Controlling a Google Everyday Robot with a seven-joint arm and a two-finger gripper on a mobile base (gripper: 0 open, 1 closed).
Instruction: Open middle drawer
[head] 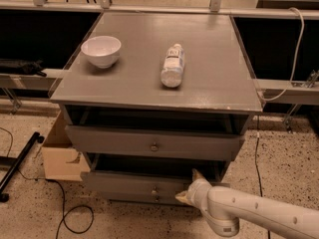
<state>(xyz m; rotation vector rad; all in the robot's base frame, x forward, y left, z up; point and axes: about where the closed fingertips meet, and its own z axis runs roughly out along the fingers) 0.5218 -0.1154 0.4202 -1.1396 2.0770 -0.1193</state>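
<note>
Grey wood forms the middle drawer [119, 183], which is seen drawn partly out beneath the top drawer [109, 139]. The gripper [188, 187] is placed at its front, just right of the knob [155, 190]. It is parted.
</note>
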